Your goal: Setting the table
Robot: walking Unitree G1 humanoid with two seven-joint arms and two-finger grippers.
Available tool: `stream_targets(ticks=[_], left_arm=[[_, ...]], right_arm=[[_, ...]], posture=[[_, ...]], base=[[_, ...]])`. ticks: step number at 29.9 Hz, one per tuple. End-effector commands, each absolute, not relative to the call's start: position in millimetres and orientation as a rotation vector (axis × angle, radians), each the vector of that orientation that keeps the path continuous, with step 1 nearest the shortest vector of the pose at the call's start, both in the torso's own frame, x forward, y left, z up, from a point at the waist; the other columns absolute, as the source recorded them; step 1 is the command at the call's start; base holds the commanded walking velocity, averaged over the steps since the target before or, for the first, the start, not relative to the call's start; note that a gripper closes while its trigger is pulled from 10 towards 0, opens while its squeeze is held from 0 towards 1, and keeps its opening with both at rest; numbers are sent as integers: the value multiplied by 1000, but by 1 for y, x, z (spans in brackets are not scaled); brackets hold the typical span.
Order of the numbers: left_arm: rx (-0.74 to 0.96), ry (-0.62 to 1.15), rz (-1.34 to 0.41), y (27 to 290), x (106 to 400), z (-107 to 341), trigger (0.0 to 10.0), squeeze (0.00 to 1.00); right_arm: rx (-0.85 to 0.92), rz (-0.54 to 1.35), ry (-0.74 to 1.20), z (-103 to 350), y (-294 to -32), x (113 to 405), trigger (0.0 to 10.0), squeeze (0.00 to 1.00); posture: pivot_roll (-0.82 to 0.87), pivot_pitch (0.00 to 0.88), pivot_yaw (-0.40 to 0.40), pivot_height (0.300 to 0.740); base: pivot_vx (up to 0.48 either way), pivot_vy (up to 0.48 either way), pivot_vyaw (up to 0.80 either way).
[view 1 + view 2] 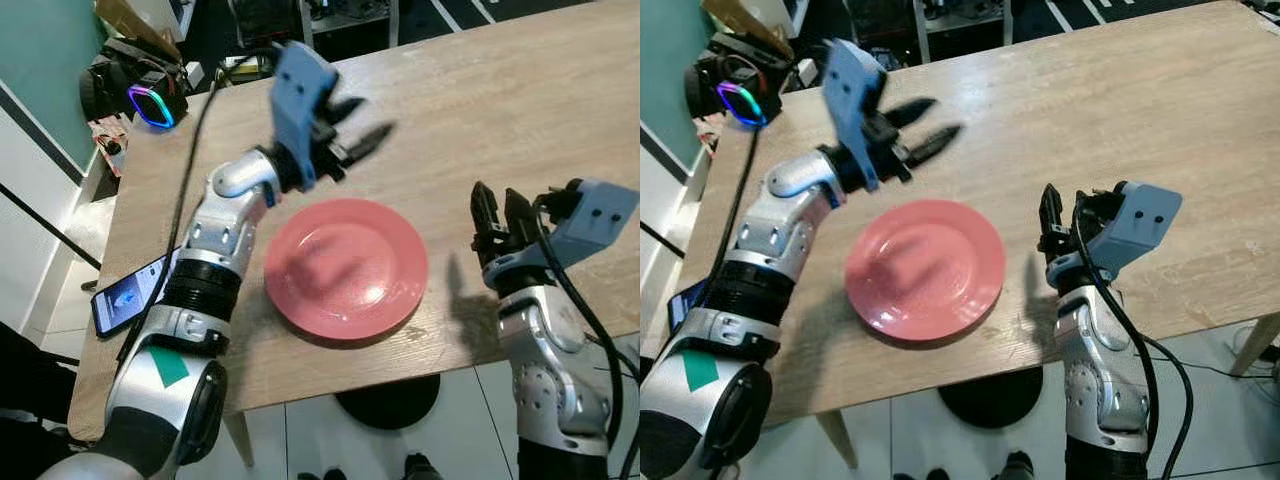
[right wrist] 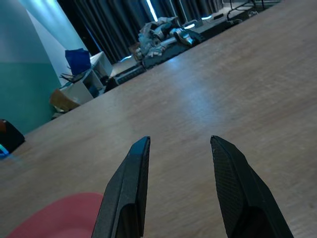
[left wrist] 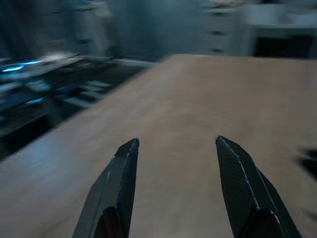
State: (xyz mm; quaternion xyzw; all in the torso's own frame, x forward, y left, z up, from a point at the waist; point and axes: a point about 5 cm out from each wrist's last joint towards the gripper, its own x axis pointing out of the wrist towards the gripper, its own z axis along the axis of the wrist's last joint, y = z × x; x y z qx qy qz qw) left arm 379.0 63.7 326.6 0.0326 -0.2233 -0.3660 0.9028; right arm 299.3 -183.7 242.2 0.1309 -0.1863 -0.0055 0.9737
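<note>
Left eye view shows me a pink plate (image 1: 346,270) lying flat on the wooden worktop (image 1: 520,110), close to the near edge and between my two arms. My left end effector (image 1: 362,135) is raised above the worktop just beyond the plate's far rim, fingers spread apart and holding nothing. My right end effector (image 1: 497,215) stands just beside the plate on its right, fingers pointing up and away from me, also parted and empty; in its wrist view the plate's rim sits by the left finger. A phone (image 1: 132,292) lies at the worktop's left edge beside my left arm.
</note>
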Motion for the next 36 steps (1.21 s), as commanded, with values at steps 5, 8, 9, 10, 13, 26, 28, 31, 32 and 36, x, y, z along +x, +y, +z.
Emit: stream_targets(ticks=[5, 8, 9, 10, 13, 26, 28, 31, 32, 36], left_arm=[[74, -433, -602, 79, 386, 326, 10000, 0], [74, -444, -574, 81, 387, 329, 10000, 0], [74, -444, -574, 81, 387, 329, 10000, 0], [74, -444, -571, 81, 387, 329, 10000, 0], [76, -445, -561, 81, 387, 330, 10000, 0], [78, -446, -526, 82, 388, 329, 10000, 0], [78, -445, -522, 82, 388, 329, 10000, 0], [62, -441, -522, 82, 388, 330, 10000, 0], [60, -441, -520, 82, 388, 330, 10000, 0], [67, -445, -538, 80, 387, 330, 10000, 0]], right_arm=[[268, -6, -367, 237, -182, 299, 10000, 0], [265, -10, -369, 237, -184, 299, 10000, 0], [265, -10, -369, 237, -184, 299, 10000, 0], [265, -11, -369, 237, -184, 299, 10000, 0], [263, -11, -369, 236, -183, 300, 10000, 0], [262, -6, -371, 236, -182, 300, 10000, 0], [262, -6, -372, 236, -182, 300, 10000, 0], [261, -6, -372, 236, -182, 300, 10000, 0], [261, -6, -372, 236, -182, 300, 10000, 0], [260, -7, -373, 236, -182, 300, 10000, 0]], posture=[[-157, 128, 238, 740], [-158, 127, 238, 740], [-158, 127, 238, 740], [-158, 127, 238, 740], [-158, 125, 237, 740], [-158, 126, 237, 740], [-158, 126, 237, 740], [-158, 127, 237, 740], [-158, 127, 237, 740], [-159, 128, 237, 740]], base=[[0, 0, 0], [0, 0, 0], [0, 0, 0], [0, 0, 0], [0, 0, 0], [0, -267, 0], [0, -472, 0], [0, -315, 0], [0, 0, 0], [0, 0, 0]])
